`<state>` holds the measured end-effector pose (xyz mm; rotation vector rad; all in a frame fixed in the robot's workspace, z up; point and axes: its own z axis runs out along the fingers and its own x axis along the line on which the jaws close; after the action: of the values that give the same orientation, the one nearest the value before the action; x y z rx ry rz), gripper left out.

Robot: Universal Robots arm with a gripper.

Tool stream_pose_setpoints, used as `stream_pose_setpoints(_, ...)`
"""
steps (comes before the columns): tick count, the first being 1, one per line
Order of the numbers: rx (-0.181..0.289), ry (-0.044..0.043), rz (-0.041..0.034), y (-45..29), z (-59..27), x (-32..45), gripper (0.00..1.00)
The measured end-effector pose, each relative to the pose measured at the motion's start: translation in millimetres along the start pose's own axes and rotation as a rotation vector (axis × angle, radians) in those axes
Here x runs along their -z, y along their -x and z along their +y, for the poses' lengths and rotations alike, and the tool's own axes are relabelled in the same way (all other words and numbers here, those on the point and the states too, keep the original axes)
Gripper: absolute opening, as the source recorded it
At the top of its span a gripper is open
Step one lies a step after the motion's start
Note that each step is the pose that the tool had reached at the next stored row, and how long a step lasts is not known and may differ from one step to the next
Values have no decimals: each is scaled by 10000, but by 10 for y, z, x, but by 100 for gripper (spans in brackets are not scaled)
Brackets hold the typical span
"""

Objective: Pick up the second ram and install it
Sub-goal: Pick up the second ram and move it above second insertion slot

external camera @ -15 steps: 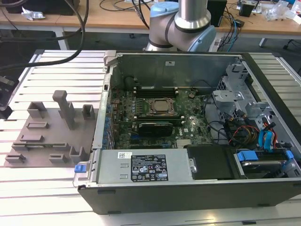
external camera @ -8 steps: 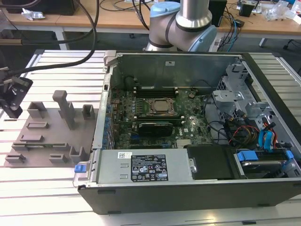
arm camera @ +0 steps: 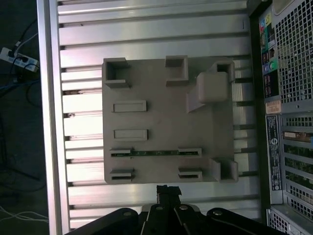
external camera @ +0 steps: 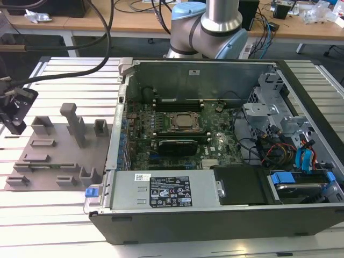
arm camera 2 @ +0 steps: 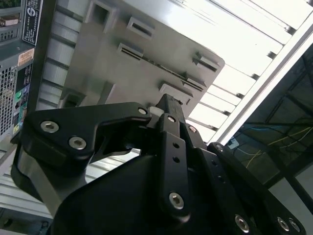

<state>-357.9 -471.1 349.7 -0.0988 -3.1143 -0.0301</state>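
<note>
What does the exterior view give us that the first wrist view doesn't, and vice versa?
Exterior view: inside the open computer case, the motherboard, processor socket and power supply; the arm's base joint. First wrist view: the second ram on edge between two holders, and the case's rear panel. Both: grey fixture plate, slatted table, gripper.
</note>
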Motion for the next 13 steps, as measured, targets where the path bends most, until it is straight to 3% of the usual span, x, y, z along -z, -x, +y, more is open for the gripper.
stream_pose_setpoints(6, 115, 1, 3, 0, 0, 0, 10)
stream_pose_setpoints(10, 1075, -14, 21, 0, 0, -1, 10)
stream_pose_setpoints(13, 2064, -40, 40, 0, 0, 0, 10)
